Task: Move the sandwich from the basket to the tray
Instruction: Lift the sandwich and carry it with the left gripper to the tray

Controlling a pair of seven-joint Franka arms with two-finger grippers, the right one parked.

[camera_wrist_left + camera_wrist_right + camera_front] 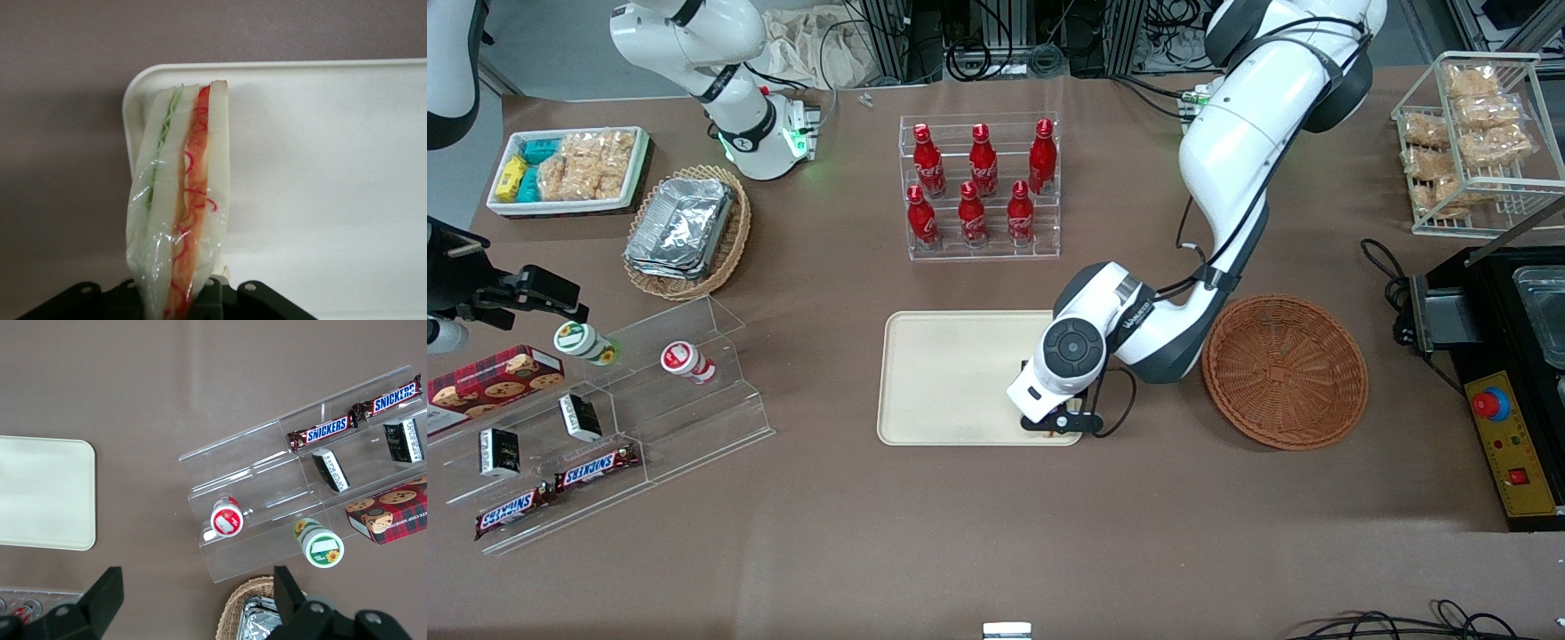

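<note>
1. The gripper (1060, 425) is seen above the tray (951, 373), at the tray corner that is nearest the basket (1285, 371) and nearest the front camera.
2. The sandwich (180, 220) is held between the fingers (217, 293), which are closed on its lower end.
3. The sandwich is wrapped in clear film. Green filling is seen along one cut edge and red filling along the other.
4. In the wrist view, the sandwich is seen standing up from the fingers, over a corner of the tray.
5. It cannot be told if the sandwich is touching the tray.
6. The basket is set on the table (996, 551), just beside the tray, toward the working arm's end.
7. Nothing is seen inside the basket.
8. A clear rack of red bottles (980, 187) is placed farther from the front camera than the tray.
9. A clear stand with Snickers bars (596, 467) is placed well apart from the tray, toward the parked arm's end of the table.
</note>
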